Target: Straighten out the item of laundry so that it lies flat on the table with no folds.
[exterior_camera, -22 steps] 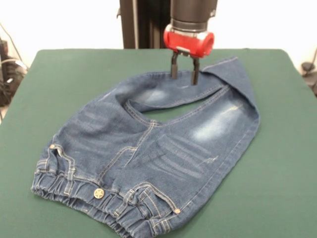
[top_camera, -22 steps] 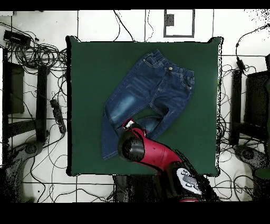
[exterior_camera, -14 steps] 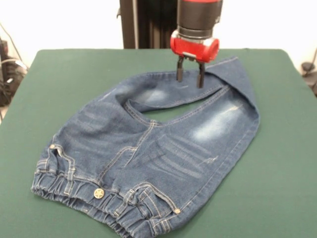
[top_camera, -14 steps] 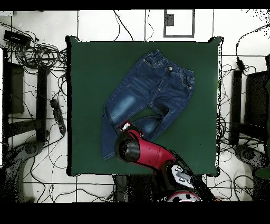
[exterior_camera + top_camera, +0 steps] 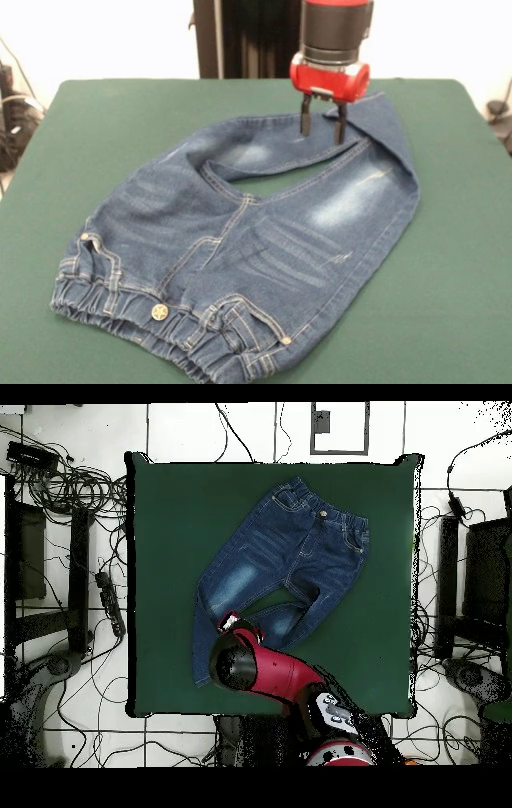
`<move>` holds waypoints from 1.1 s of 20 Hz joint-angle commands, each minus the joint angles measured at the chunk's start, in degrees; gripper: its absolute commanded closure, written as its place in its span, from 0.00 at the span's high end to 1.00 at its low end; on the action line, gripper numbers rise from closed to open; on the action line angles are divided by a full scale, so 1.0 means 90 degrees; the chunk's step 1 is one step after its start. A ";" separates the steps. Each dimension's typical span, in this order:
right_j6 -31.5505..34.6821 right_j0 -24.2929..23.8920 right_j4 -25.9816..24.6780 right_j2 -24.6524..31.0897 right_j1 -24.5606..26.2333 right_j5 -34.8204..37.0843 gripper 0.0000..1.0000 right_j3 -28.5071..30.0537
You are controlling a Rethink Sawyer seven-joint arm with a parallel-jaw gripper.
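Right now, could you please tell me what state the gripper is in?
Gripper: open, holding nothing, its two fingers spread just above the jeans near the folded leg end.

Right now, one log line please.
gripper: open, over folded leg | jeans: leg folded, not flat | table: jeans only

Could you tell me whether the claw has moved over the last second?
Yes. In the front view the claw has shifted right along the jeans toward the folded-over leg end, and slightly down toward the table. Its fingers stand open.
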 commanded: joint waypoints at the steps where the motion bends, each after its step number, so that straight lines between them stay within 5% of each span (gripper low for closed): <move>1: 0.1739 0.0267 0.0421 0.0851 0.0248 -0.0268 1.00 0.0254; 22: 0.1861 0.0663 0.0936 0.0774 0.0709 -0.0595 1.00 -0.0137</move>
